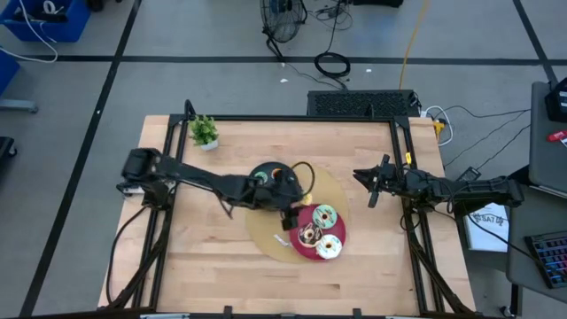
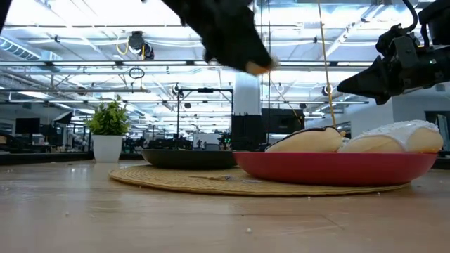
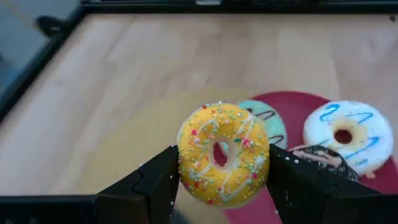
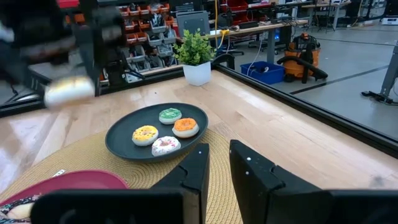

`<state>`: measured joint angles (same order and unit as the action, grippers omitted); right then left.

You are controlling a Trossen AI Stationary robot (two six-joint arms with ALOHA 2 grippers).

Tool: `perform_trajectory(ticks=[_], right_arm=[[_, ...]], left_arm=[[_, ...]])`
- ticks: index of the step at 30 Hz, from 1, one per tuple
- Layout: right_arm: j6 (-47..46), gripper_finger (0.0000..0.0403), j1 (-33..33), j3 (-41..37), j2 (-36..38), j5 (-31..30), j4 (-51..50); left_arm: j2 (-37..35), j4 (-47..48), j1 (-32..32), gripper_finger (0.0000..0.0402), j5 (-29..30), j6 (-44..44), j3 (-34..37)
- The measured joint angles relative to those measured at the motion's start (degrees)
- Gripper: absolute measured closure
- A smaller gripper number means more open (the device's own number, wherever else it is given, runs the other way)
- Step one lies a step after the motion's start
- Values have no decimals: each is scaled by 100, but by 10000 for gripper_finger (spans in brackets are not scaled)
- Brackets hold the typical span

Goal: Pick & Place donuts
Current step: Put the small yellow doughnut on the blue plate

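Note:
A yellow-iced donut (image 3: 222,149) with sprinkles and white stripes sits between the fingers of my left gripper (image 3: 224,169), which hangs over the woven mat (image 1: 266,237) beside the red plate (image 1: 306,252). The red plate carries a mint-green donut (image 1: 324,214), a chocolate one (image 1: 310,235) and a white one (image 1: 330,247). On the black plate (image 4: 118,140) lie several small donuts, among them a green one (image 4: 170,115) and an orange one (image 4: 186,127). My right gripper (image 1: 372,186) waits shut at the table's right edge. My left gripper pinches the yellow donut's outer rim (image 3: 185,163) between its two fingers, one on each opposite side. The fingers slant down from the table's left. The donut stands on edge with its hole facing back along the fingers, lifted clear of the mat.
A small potted plant (image 1: 205,133) stands at the far left corner. The two plates share the round woven mat in the table's middle. Bare wood lies along the near edge and left side, inside the black frame rails.

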<state>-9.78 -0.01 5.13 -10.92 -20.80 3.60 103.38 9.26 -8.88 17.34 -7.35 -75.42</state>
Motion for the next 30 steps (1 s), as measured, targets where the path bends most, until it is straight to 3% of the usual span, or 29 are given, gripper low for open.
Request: perform_trajectory(ticks=[7,12,15,23,30], right_arm=[[-1,348,-1,0,-1,0,0],[0,348,-1,0,0,-1,2],[0,348,-1,0,0,-2,0],[0,348,0,0,-1,-4,2],[0,348,-2,0,-2,-7,-2]], left_arm=[[-966,2440,-105,178,638,-419,-2],[-1181,4184,-110,178,925,-1675,-2],[-1168,4757,-85,178,884,-2163,-2],[-951,4733,-24,178,864,-2652,39],[-866,3706,147,178,483,-2535,908]])
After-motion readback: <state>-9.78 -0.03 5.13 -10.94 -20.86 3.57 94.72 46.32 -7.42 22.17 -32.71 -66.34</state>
